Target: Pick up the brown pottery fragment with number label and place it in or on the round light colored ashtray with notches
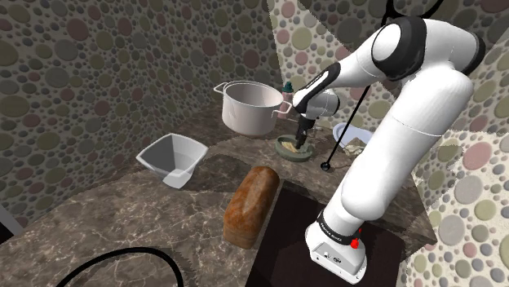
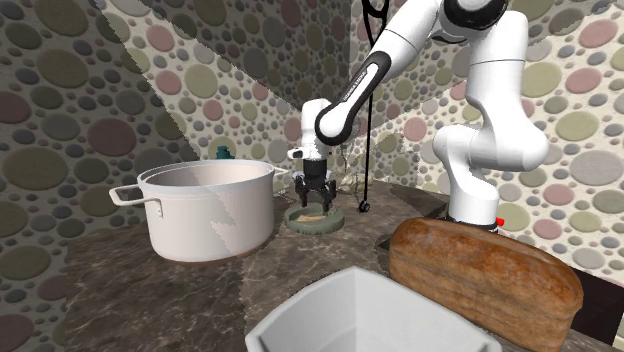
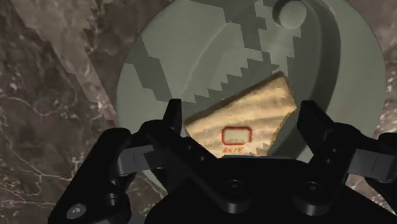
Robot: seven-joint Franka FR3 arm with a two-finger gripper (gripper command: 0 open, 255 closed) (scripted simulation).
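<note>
- The pincer [image 3: 243, 118] hangs straight over the round, pale grey-green ashtray [image 3: 191, 57]. Its two black fingers [image 3: 175, 121] stand wide apart, so I read it as open and clamping nothing.
- The tan pottery fragment [image 3: 251, 108] lies inside the ashtray, on the dish floor. Its red-outlined label [image 3: 236, 135], with small red characters below, faces up toward the wrist camera.
- The key relation is that the fragment sits directly beneath the pincer, in the gap between the fingers. Its long upper edge runs roughly from one finger to the other, rising a little toward the notch [image 3: 294, 13] in the rim. Each end of the fragment comes very close to a fingertip, and I cannot tell whether either one touches it.
- In the second exterior view the pincer [image 2: 313, 195] points down with its tips just above the ashtray [image 2: 335, 221], next to a large white pot [image 2: 210, 215].
- The shoulder view shows the same arrangement: the pincer [image 1: 303, 140] is over the ashtray [image 1: 282, 147], near the far edge of the dark marbled worktop [image 1: 122, 220]. The bread loaf [image 1: 251, 204] and the white bin [image 1: 171, 159] are well apart from it.
- In my judgement the placing looks as good as done, and what remains is to get clear.
- That calls for a straight rise along the pincer's own axis. With the fragment's ends so near both fingers, any sideways drift could catch it and drag it toward the rim.
</note>
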